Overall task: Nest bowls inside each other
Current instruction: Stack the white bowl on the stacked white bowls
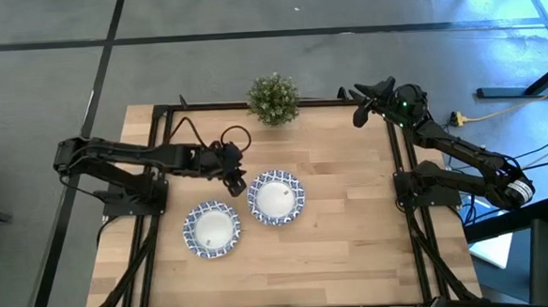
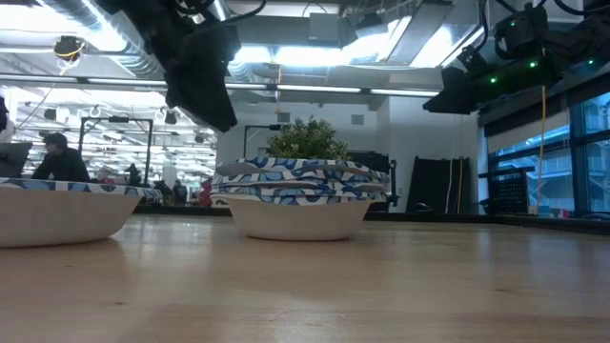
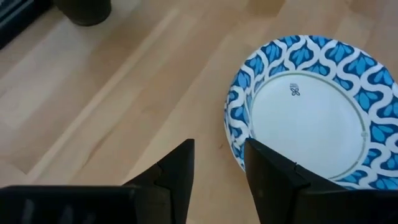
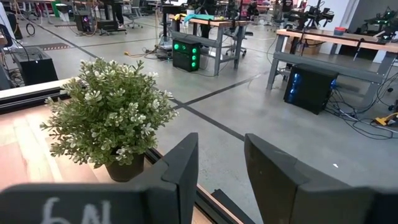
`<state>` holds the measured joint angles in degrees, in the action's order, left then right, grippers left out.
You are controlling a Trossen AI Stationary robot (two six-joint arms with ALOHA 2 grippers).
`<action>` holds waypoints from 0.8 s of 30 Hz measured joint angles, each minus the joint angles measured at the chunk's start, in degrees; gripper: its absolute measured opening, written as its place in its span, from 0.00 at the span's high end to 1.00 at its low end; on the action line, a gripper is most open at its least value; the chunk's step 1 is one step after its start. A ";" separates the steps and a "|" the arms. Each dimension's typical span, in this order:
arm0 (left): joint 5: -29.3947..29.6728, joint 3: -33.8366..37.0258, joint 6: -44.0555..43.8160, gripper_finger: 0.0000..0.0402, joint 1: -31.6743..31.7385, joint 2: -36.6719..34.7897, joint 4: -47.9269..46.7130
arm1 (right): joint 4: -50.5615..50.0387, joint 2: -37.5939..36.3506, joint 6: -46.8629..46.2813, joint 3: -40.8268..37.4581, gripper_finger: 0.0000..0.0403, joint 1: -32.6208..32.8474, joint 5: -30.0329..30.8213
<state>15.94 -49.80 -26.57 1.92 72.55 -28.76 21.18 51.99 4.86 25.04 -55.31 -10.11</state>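
Note:
A stack of several nested blue-and-white rimmed bowls (image 1: 275, 198) stands on its base at the table's middle; it also shows in the low view (image 2: 300, 195). Another such bowl (image 1: 211, 229) stands to its near left, and shows in the low view (image 2: 57, 208); whether it is one bowl or more, I cannot tell. My left gripper (image 1: 235, 182) is open and empty, raised above the table just left of the stack's rim (image 3: 239, 118); its fingers (image 3: 177, 171) touch nothing. My right gripper (image 1: 359, 109) is open and empty, high over the table's far right corner.
A small green potted plant (image 1: 273, 99) stands at the table's far edge, behind the stack, and shows in the right wrist view (image 4: 112, 118). Bare wood (image 1: 353, 225) lies to the right of the bowls and toward the near edge. People and workbenches show beyond the table.

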 joint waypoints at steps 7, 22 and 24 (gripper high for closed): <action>-0.44 0.00 0.07 0.66 0.32 0.02 0.15 | 0.00 0.00 -0.03 0.00 0.67 0.00 0.00; -3.70 0.00 0.19 0.67 1.71 0.04 -2.50 | 0.00 0.00 0.02 0.00 0.67 0.00 0.00; -6.66 0.00 0.22 0.67 1.98 0.04 -4.91 | -0.01 0.00 0.07 0.00 0.67 0.00 0.00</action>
<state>9.28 -49.80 -26.35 3.90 72.60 -33.66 21.17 51.99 4.93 25.04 -55.31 -10.11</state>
